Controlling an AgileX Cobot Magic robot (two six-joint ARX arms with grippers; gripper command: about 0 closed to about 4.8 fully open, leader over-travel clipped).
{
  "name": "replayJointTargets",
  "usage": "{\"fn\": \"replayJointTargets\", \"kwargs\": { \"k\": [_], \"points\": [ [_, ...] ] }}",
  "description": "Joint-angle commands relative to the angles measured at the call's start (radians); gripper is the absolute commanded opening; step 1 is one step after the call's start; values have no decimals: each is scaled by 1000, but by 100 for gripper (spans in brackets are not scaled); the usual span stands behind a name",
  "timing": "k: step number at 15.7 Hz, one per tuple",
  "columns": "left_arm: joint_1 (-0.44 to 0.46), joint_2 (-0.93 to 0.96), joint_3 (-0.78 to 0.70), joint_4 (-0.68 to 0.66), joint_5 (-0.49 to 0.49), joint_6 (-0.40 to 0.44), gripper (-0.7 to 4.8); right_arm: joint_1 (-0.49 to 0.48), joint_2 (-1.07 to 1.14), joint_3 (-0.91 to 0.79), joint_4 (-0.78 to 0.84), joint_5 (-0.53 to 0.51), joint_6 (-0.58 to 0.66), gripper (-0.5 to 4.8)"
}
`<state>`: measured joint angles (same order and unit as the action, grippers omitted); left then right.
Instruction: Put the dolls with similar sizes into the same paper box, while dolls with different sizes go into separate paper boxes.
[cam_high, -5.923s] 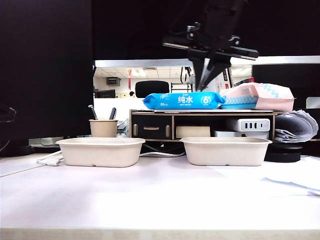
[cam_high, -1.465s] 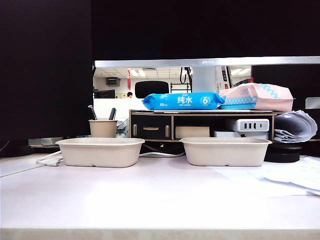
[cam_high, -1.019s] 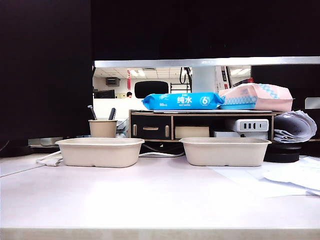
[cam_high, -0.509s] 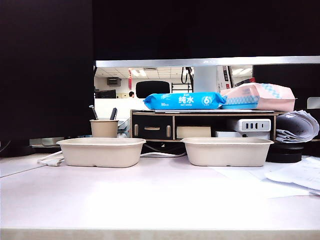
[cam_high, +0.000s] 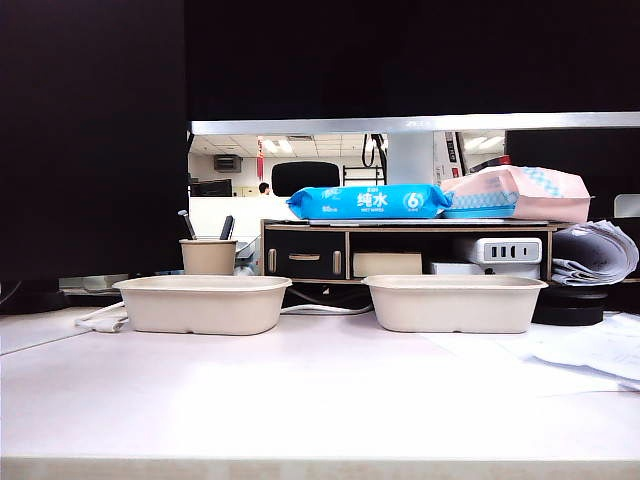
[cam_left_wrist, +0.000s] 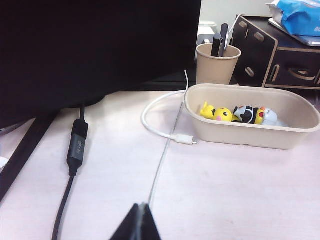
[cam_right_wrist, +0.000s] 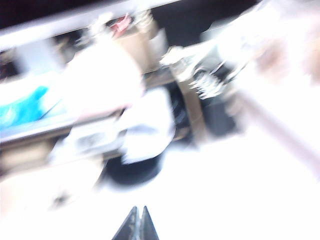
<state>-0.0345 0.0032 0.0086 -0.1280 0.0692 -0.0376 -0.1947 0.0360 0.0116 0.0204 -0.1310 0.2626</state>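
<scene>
Left wrist view is showing yellow pink-cheeked plastic doll (cam_left_wrist: 222, 114) & blue/black/white one (cam_left_wrist: 252, 115) lying in left beige paper-pulp tray (cam_left_wrist: 240, 137) w/ left tool (cam_left_wrist: 140, 214) pinched shut, right tool (cam_right_wrist: 137, 216) shut too, both empty; thin dolls unseen, so likely nearly done.

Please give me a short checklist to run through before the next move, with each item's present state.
1. Two chunky dolls together in one box: ok; the yellow doll and the blue-black-white doll lie in the left paper box.
2. Thin dolls in the right paper box: cannot tell; its inside is hidden.
3. Left end effector shut and empty: ok, low over the table.
4. Right end effector shut and empty: ok, though the view is blurred.
5. Cable beside the left box clear of it: cannot tell.
</scene>
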Motion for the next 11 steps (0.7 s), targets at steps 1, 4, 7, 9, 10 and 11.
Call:
{"fn": "replayJointTargets", "kwargs": {
  "k": [1,4,7,9,10,11],
  "points": [
    [0,0,1,9,3,3,-5,88,-33,-5,-39,56,3,-5],
    [0,0,1,9,2,3,-5,207,-34,-5,-46,205,3,-5],
    [0,0,1,9,3,3,-5,278,-34,-5,-45,245,3,-5],
    [0,0,1,9,2,3,-5,274,-34,-5,-21,234,-6,-5],
    [0,0,1,9,2,3,-5,261,-34,-5,-14,232,-30,-5],
    [0,0,1,9,2,3,-5,256,-34,-5,-16,229,-32,-5]
  ]
}}
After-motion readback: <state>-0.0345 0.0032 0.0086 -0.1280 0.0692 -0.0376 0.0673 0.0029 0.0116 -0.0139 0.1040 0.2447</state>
